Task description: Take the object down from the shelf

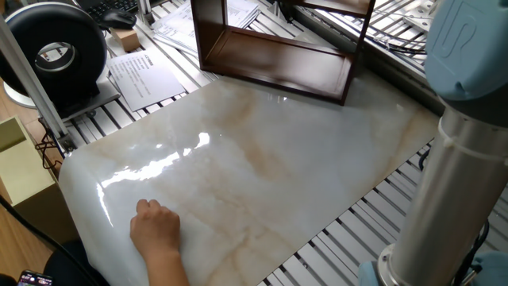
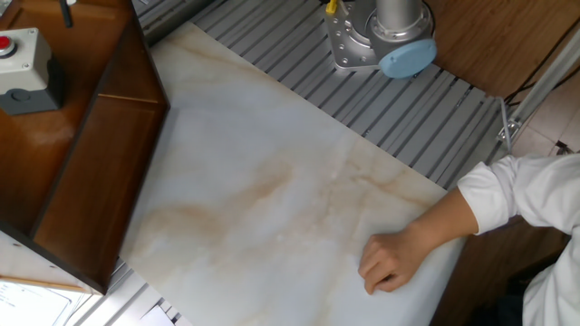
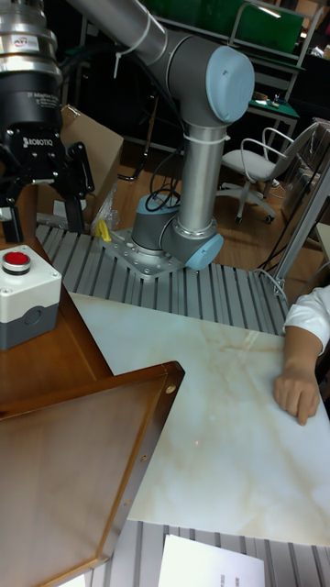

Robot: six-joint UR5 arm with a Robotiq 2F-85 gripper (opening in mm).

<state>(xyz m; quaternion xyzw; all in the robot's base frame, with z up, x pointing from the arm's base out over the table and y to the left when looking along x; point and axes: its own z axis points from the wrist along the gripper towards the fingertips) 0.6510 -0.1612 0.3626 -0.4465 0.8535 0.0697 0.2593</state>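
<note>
**Grey button box on the shelf top, open gripper above it**

Small grey blocky box with a white lid and a red button [image 3: 27,303]: sits on the top board of the dark reddish-brown wooden open-frame shelf [image 3: 110,431], at the end nearest the arm. Looks like rigid moulded plastic, so probably light and stiff, with smooth walls that may be a little slick. Best taken across two flat opposite side walls, below the lid and clear of the button.

Just above and behind: black two-finger gripper [image 3: 43,206], fingers spread wide, holding nothing, not touching the box. Farther off: grey-and-blue arm base [image 3: 174,243] bolted to the slatted table. To the right, a person's hand [image 3: 296,393] resting on the pale marbled sheet [image 3: 220,440].

Partly cut off by the left edge in the tall view and the other fixed view. Shows only a fingertip of the gripper in the other fixed view. Misses the shelf top entirely in the one fixed view. Cannot tell whether a cable trails from the box or whether anything fastens it down.
</note>
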